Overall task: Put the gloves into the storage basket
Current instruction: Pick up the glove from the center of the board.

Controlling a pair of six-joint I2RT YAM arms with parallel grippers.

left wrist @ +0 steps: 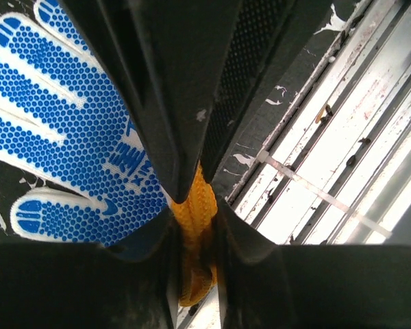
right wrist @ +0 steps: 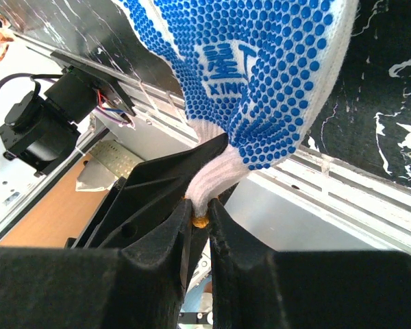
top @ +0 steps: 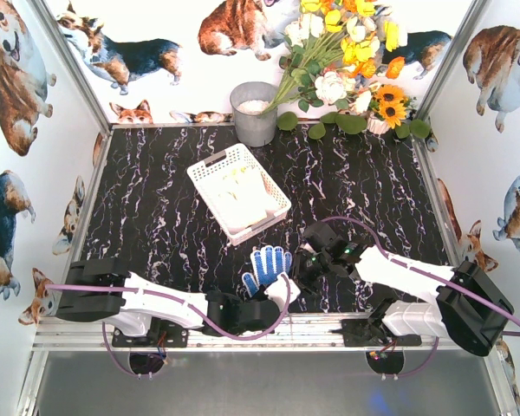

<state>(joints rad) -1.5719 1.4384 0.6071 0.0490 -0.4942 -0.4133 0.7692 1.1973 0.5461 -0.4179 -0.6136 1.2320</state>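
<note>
Crowding at the near edge of the table (top: 156,208) in the top view: ends of left arm (top: 156,305) and right arm (top: 399,270) bunched over the cuff of the blue-dotted glove (top: 266,267), so cannot make out either set of fingertips from up here. Glove fingers spread and pointing away from the bases, just short of the storage basket (top: 214,159). Cannot tell whether lying flat or lifted. Inside the basket, pale knit heaped toward its right end; cannot count pieces or tell trim. Beyond it, a grey bucket (top: 254,121) with something white inside, not identifiable, beside flowers (top: 347,52).

Left wrist view: left gripper (left wrist: 195,229) nearly closed, pinching the glove's orange cuff trim. Above the pinch, two dark wedges blocking the middle; cannot say for certain what. Dotted palm cut off by the left edge.

Right wrist view: right gripper (right wrist: 200,218) clamped tight on the white ribbed cuff, a bit of orange trim between the tips. Glove fingers cut off by the top edge; another black wedge pressing on the cuff from the left.
</note>
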